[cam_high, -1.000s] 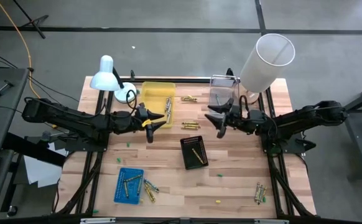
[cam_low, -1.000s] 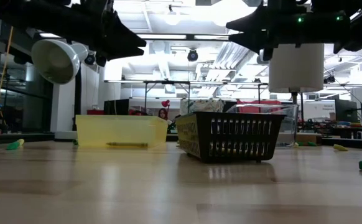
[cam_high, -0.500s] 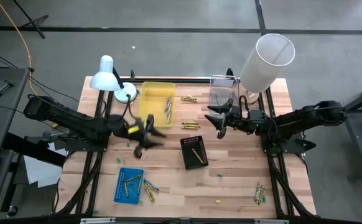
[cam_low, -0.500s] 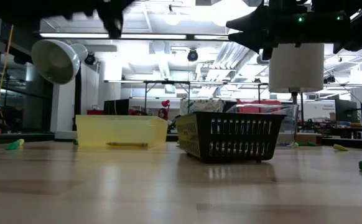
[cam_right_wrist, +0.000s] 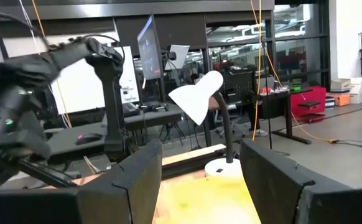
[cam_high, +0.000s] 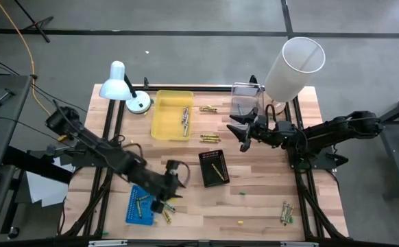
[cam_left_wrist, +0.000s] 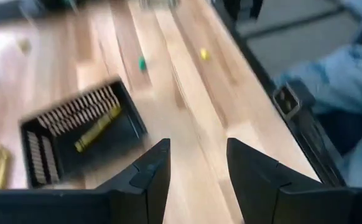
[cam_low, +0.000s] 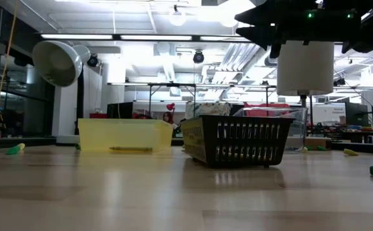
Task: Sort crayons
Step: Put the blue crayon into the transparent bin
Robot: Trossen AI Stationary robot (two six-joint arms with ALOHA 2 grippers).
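Crayons lie in the yellow tray (cam_high: 184, 118), in the black tray (cam_high: 218, 169) (cam_left_wrist: 97, 127), in the blue tray (cam_high: 143, 201), and loose on the wood at the far middle (cam_high: 209, 108), beside the blue tray (cam_high: 165, 207) and at the near right (cam_high: 286, 213). My left gripper (cam_high: 176, 181) (cam_left_wrist: 196, 168) hangs open above the table between the blue and black trays, with nothing between its fingers. My right gripper (cam_high: 242, 134) (cam_right_wrist: 199, 180) stands open in the air near the clear box, also holding nothing.
A white desk lamp (cam_high: 121, 86) stands at the far left and a white cylinder (cam_high: 292, 68) at the far right, next to a clear box (cam_high: 244, 99). Small green and yellow specks dot the wood. Bare wood lies along the near middle (cam_high: 220, 213).
My left gripper has swung from beside the yellow tray toward the table's near edge, ending between the blue and black trays, and has turned as it went. It has passed out of the low view. Its fingers stay open.
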